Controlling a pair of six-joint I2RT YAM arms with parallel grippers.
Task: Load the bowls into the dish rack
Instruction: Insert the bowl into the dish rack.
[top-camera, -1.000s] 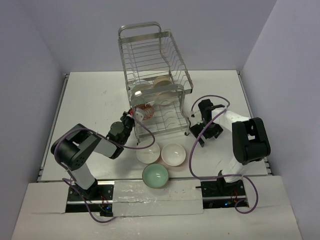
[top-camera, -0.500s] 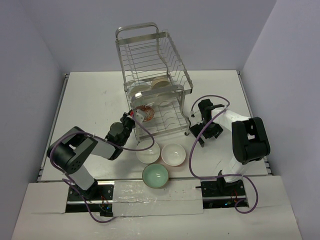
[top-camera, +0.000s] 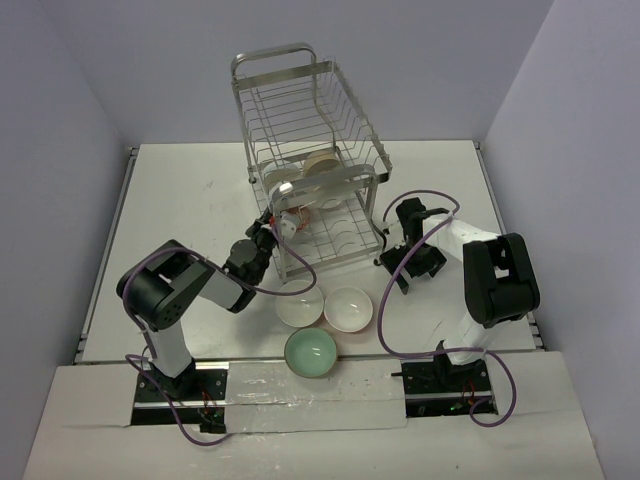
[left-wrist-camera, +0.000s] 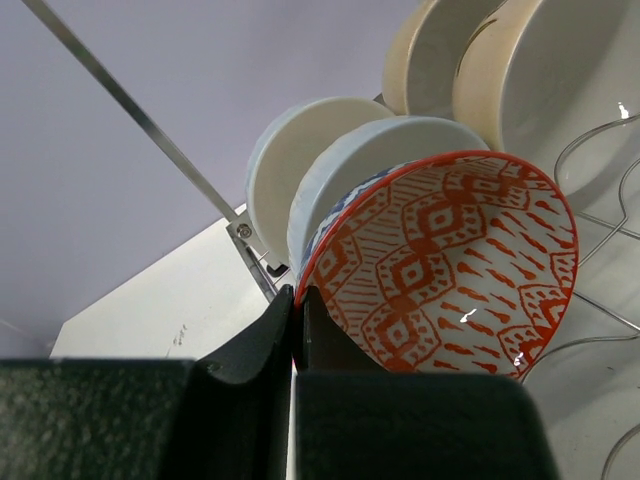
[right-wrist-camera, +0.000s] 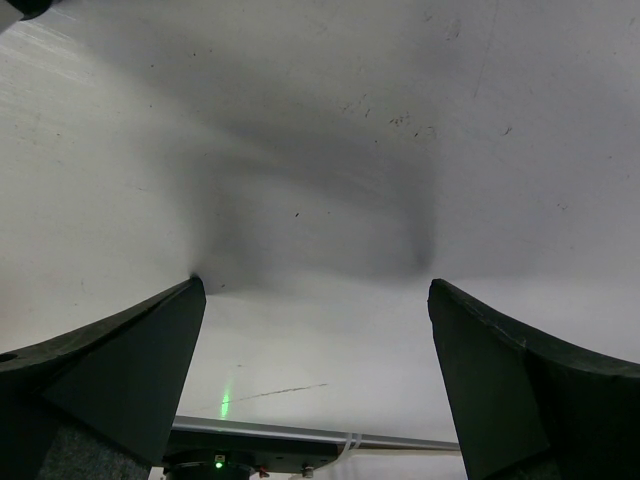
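Beside white bowls (left-wrist-camera: 330, 150) in the rack (top-camera: 305, 110), our left tool (left-wrist-camera: 297, 300) pinches the orange-red bowl (left-wrist-camera: 450, 270), our right tool (right-wrist-camera: 315, 288) spread over the tabletop (right-wrist-camera: 320, 130).

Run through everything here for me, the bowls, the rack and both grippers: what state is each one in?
dish rack: upright, partly loaded
racked white bowls: standing on edge in the dish rack
patterned bowl: tipped on edge, gripped at its rim
two white bowls: loose on the table, mouths up
mint bowl: loose on the table, mouth up
left gripper: jaws shut on the patterned bowl
right gripper: jaws open, empty
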